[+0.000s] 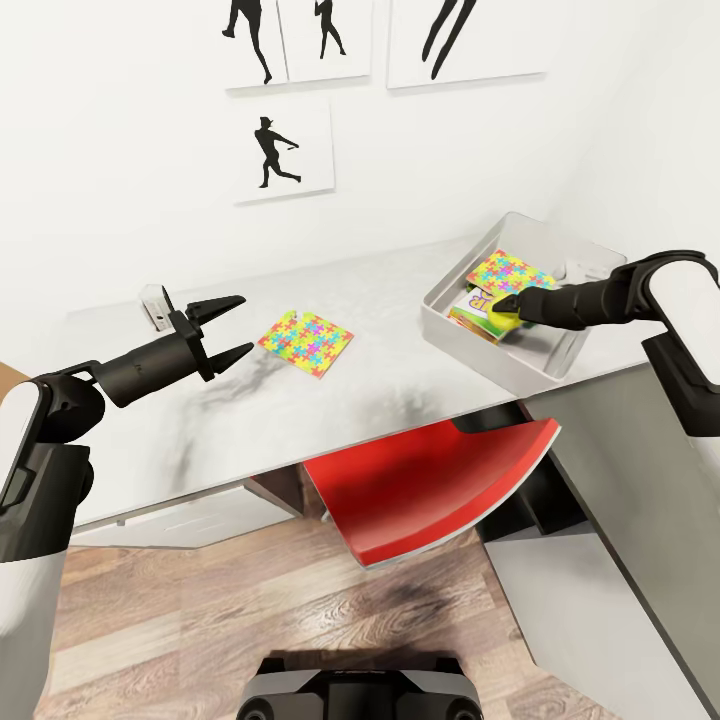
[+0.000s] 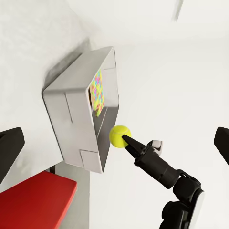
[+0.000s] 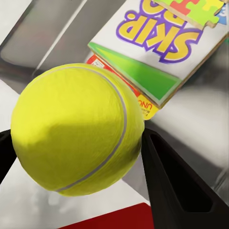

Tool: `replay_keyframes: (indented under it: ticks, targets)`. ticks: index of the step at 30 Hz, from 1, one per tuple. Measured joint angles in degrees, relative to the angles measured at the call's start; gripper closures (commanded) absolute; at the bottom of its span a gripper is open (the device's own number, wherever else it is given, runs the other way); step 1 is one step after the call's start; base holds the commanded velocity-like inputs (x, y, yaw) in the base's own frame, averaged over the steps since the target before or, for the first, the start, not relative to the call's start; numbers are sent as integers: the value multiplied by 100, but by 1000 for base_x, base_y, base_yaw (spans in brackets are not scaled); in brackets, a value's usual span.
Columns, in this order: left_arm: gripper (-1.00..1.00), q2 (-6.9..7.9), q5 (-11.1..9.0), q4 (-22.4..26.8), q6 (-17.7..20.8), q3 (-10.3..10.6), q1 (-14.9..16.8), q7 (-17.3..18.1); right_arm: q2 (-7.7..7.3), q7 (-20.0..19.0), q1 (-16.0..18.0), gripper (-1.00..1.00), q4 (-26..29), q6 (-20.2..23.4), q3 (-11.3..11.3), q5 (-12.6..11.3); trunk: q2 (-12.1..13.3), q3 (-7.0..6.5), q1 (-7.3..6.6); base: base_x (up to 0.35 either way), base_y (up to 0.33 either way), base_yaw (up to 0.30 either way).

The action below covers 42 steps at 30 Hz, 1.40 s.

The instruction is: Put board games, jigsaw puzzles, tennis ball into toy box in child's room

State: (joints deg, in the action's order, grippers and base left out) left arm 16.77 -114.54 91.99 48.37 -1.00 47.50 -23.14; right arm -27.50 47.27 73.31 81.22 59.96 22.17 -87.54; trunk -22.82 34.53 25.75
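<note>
The grey toy box [image 1: 445,315] sits at the right of the pale table [image 1: 380,290]. Inside it lie a jigsaw puzzle [image 1: 510,272] on top of the Skip-Bo board game [image 3: 157,45], with another game box's red edge [image 3: 119,78] beneath. My right gripper [image 1: 508,303] hangs over the toy box, shut on the yellow-green tennis ball [image 3: 78,129], also in the left wrist view [image 2: 119,136]. A second jigsaw puzzle [image 1: 306,343] lies flat mid-table. My left gripper [image 1: 235,327] is open, just left of that puzzle, above the table.
A red chair [image 1: 430,480] is tucked under the table's front edge. A small white object [image 1: 155,305] stands at the table's back left. Silhouette posters [image 1: 285,155] hang on the white wall. A dark grey desk section [image 1: 640,500] runs along the right.
</note>
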Motion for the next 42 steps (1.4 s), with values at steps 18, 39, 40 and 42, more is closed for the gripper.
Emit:
replay_keyframes:
  ticks: [18,39,40,42]
  targets:
    - [-100,-2,0,0,11,0,0,0,-41,288,62,100,-7,-2,-1,76,0,0,0,0,0,0]
    - [-100,2,0,0,14,-1,0,8,-42,686,69,100,-13,-6,473,380,0,0,0,0,0,0]
    - [-100,2,0,0,16,-1,0,8,-42,698,69,100,-13,-7,500,423,0,0,0,0,0,0]
    - [-100,2,0,0,14,0,0,9,-41,714,69,100,-13,-7,539,486,0,0,0,0,0,0]
